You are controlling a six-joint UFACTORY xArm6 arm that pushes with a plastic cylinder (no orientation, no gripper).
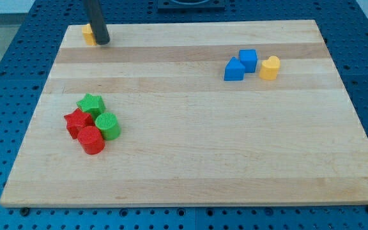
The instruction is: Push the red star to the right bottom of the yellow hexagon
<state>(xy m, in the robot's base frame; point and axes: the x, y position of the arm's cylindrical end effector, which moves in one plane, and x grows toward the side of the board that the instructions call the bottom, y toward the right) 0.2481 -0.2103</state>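
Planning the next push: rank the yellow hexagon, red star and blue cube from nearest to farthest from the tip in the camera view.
From my tip:
1. Yellow hexagon, touching, top-left corner.
2. Red star, left cluster, lower down.
3. Blue cube, upper right.

Pale wooden board (197,128), smooth and matt with visible grain, lies on a blue perforated metal table (5,76). The red star (76,121) and other blocks look like ridged matt plastic; the rod (96,19) is dark and matt.
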